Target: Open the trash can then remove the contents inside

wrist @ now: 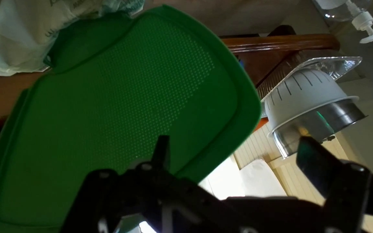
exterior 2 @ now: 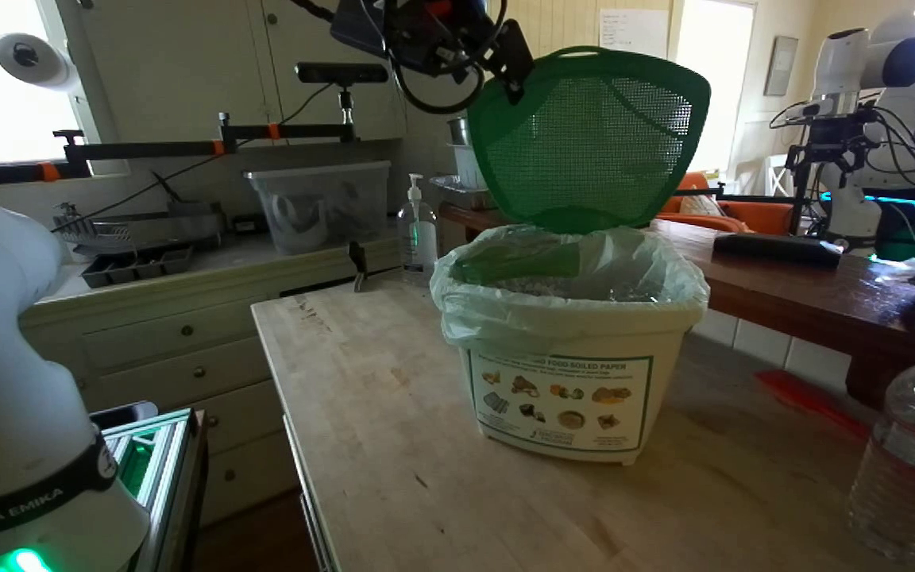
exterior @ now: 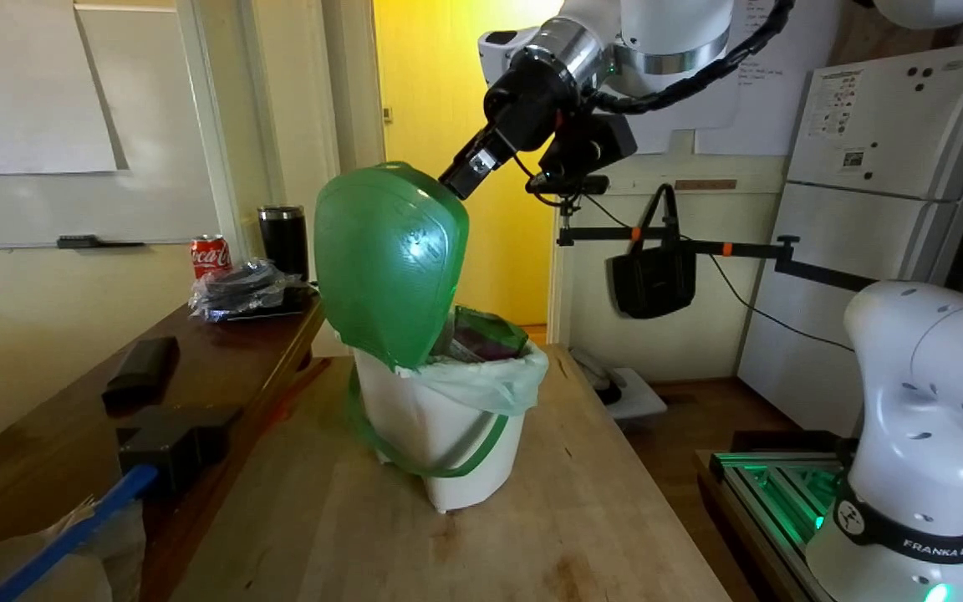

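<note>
The trash can (exterior: 440, 426) stands upright on a wooden table (exterior: 348, 535), lower than the gripper (wrist: 234, 139). Its axis from base to mouth is vertical and the mouth points up; whether height or width is the longer, I cannot tell. In both exterior views the green lid (exterior 2: 584, 143) is raised from the rim, and its free edge points up, just beside the gripper. The mesh face of the lid is turned toward the mouth, the smooth face away from it. The two fingers (wrist: 162, 152) of the gripper are apart, and in the wrist view one edge of the lid is seen between them; if a finger touches it, I cannot tell. Below the gripper, a pale bag (exterior 2: 521, 318) lines the can and is folded over its rim. In the bag there are a green packet (exterior: 490, 334) and some clear plastic (exterior 2: 632, 292). The green handle (exterior: 448, 472) hangs lower, against the side of the can. Past the gripper, near one finger, the wrist view shows a metal pot (wrist: 319, 124) and a white tub (wrist: 304, 90).
</note>
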You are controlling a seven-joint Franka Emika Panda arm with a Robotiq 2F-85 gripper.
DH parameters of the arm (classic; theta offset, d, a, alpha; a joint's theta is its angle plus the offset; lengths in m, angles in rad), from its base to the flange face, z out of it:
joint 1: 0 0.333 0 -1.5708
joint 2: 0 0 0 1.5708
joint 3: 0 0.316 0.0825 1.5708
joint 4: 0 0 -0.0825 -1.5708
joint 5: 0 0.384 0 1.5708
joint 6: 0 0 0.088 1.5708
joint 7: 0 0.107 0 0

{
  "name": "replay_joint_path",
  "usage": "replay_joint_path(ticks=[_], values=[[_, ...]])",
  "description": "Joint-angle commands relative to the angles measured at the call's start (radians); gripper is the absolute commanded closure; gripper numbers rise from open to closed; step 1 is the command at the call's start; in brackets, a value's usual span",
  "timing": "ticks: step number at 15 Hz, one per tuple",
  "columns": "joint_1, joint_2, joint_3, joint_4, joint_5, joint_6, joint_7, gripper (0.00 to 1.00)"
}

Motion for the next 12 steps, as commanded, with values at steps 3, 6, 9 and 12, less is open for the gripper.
replay_joint_path(ticks=[3,6,9,12], values=[[0.026,0.026,0.002,0.041,-0.010,0.002,0.005,0.00],[0.002,0.012,0.013,0.026,-0.043,0.015,0.061,0.00],[-0.026,-0.012,0.018,0.002,-0.115,0.013,0.149,0.00],[-0.042,-0.048,0.014,-0.026,-0.195,0.011,0.224,0.00]])
